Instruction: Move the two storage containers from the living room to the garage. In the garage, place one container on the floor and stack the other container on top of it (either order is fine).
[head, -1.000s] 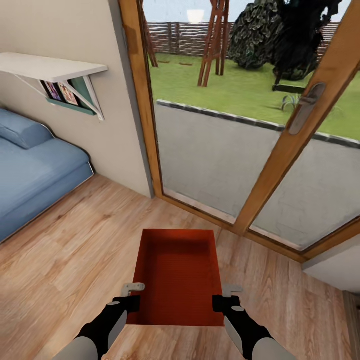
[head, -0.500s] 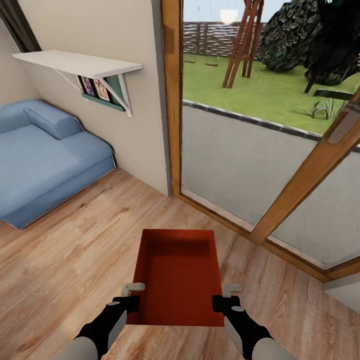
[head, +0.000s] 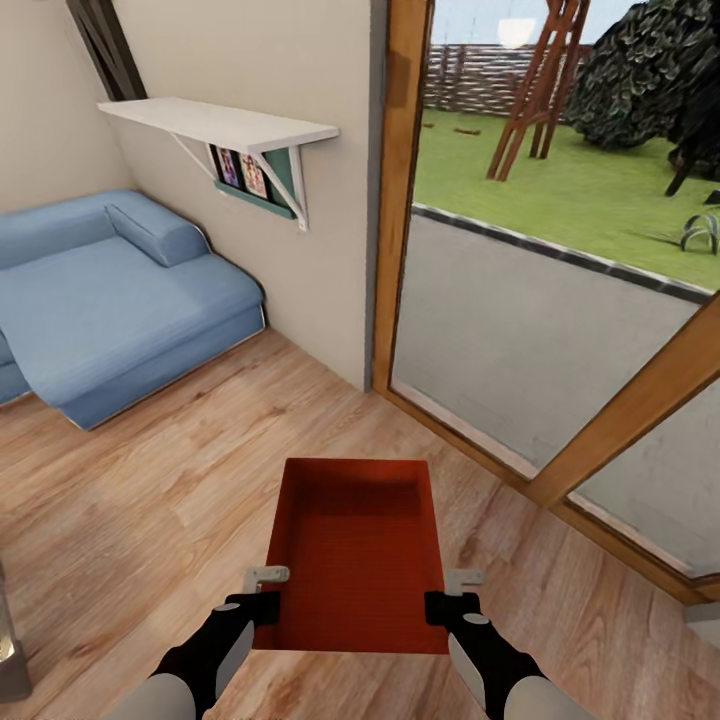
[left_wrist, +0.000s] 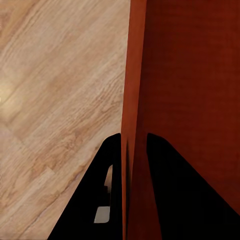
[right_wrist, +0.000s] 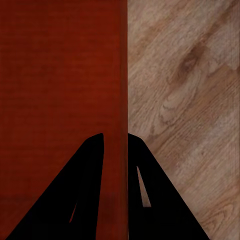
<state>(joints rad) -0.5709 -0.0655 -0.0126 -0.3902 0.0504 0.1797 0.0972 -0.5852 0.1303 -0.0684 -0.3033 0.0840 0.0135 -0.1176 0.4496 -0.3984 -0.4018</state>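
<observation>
Between the two arms, low in the head view, an orange-red container is carried level above the light wood floor, open side up, its ribbed bottom showing. The left gripper pinches the container's left wall near the close end, and the right gripper pinches the right wall opposite it. From the left wrist, the two dark fingers sit close together with the thin orange wall clamped between them, one inside the container and one outside. The right wrist shows the same: fingers nearly together, shut on the wall. Ahead stand a wood-framed glass door onto a lawn, a white wall shelf, and a blue sofa to the left.
</observation>
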